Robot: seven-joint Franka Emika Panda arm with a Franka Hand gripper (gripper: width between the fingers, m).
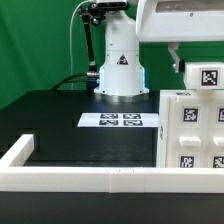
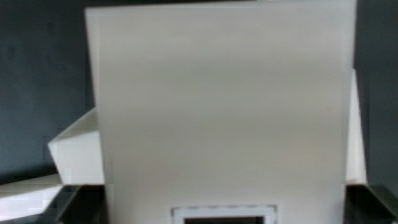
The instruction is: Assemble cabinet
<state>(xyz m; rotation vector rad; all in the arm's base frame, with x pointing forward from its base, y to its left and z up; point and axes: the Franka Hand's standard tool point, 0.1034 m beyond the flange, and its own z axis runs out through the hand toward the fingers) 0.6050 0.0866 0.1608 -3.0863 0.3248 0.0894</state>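
Observation:
The white cabinet body [image 1: 190,130] stands at the exterior view's right and carries several black-and-white tags. My gripper [image 1: 186,62] hangs just above its top, shut on a white cabinet piece [image 1: 205,75] with two tags. In the wrist view this piece [image 2: 214,100] is a tall flat white panel that fills most of the picture, with a tag at its near end. It sits between the dark fingers [image 2: 64,205] of my gripper [image 2: 222,205]. Parts of the white body [image 2: 71,150] show behind the panel on both sides.
The marker board [image 1: 122,121] lies flat in front of the robot base [image 1: 120,75]. A low white border rail [image 1: 90,178] runs along the table's front and turns back at the exterior view's left. The tabletop is black.

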